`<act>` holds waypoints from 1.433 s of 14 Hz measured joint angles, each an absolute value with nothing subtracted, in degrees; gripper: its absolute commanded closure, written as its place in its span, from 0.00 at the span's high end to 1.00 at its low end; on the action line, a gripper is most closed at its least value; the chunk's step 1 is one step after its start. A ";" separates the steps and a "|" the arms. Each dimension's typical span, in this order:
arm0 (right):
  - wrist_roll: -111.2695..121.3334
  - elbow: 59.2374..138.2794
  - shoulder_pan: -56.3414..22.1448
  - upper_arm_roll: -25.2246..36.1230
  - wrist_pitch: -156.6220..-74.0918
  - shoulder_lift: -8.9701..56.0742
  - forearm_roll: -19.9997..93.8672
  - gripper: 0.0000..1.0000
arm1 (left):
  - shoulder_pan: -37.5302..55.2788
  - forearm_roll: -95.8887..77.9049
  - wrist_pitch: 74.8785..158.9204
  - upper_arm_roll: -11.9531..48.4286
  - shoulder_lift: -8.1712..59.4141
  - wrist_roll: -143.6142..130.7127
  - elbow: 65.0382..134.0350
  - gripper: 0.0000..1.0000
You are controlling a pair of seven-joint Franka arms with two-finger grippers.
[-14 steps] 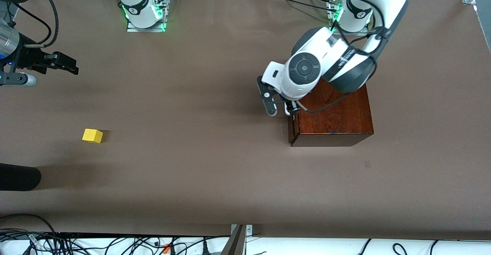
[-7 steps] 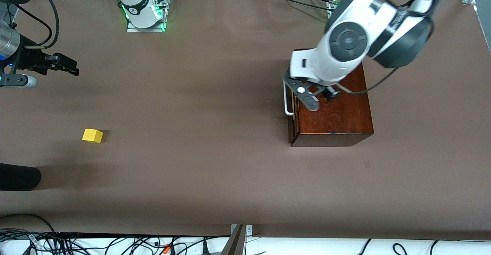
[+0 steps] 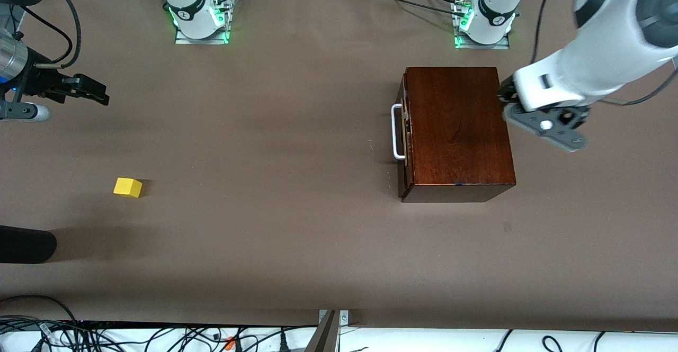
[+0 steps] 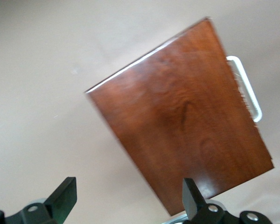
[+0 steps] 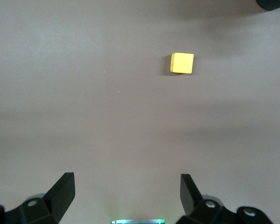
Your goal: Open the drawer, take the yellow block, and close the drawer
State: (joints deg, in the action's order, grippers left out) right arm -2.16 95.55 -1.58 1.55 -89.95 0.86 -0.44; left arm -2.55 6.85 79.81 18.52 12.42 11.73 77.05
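Drawer (image 3: 404, 129) is sitting flush in the mahogany box (image 3: 455, 124) now, white handle (image 3: 396, 132) exposed, and yellow block (image 3: 127, 187) is lying out on the bare bench (image 3: 275, 225) toward the right arm's end, nearer the front camera than the box. A second ago I had the left tool (image 3: 551, 129) down at the drawer front; it's now lifting away, hanging over the bench just beside the box toward the left arm's end, fingers spread wide, gripping nothing. Right tool (image 3: 87, 90) is waiting, also spread wide and empty, block sitting in its wrist view. I'm reading this as the close step done and the task basically finished.
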 measured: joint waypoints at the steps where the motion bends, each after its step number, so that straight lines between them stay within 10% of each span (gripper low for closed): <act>1: -2.16 95.54 -1.57 1.55 -90.05 0.85 -0.44 1.00 | -1.85 6.61 80.25 15.82 11.22 11.63 77.33 1.00; 8: -2.17 94.65 -1.54 1.52 -90.63 0.76 -0.44 1.00 | 0.88 -0.12 86.68 1.32 3.17 3.22 85.34 1.00; 20: -2.20 94.50 -1.52 1.53 -90.91 0.77 -0.44 1.00 | 0.91 -0.13 87.24 -0.88 0.49 2.16 90.66 1.00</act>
